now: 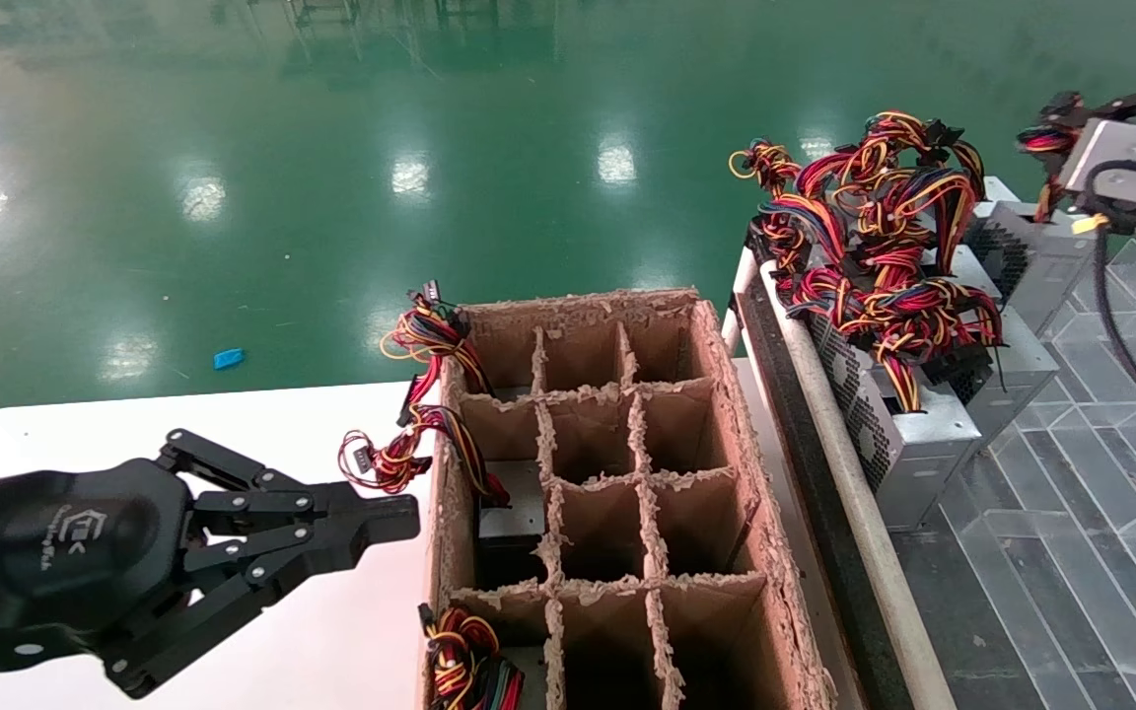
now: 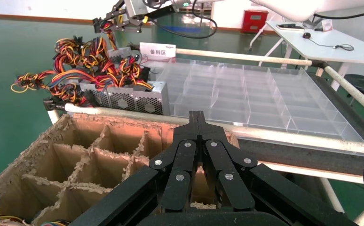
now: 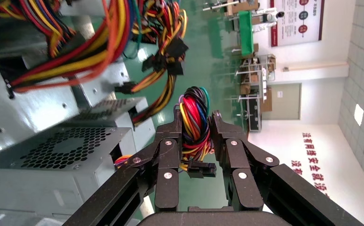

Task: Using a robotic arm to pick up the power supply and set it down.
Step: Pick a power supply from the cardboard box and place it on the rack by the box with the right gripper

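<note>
1. Black and shiny, the left gripper is nearest. It hangs over the white table, just beside the left wall of the cardboard box. Its fingers are pressed together and hold nothing.
2. Brown walls cut the cardboard box into many small rooms. Some rooms on the left side have a power supply inside, with coloured wires spilling over the edge.
3. Next to the box, on the right, is a long white rail. Behind it sits a clear plastic tray with lots of little walls.
4. Grey power supplies stand in a row at the left side of that tray. Their red, yellow, black and blue wires make one big tangle on top.
5. Farthest away, the right gripper is up at the far end of the row. Its fingers are squeezed onto a wire bundle, and a grey power supply with little holes sits close beside it.
</note>
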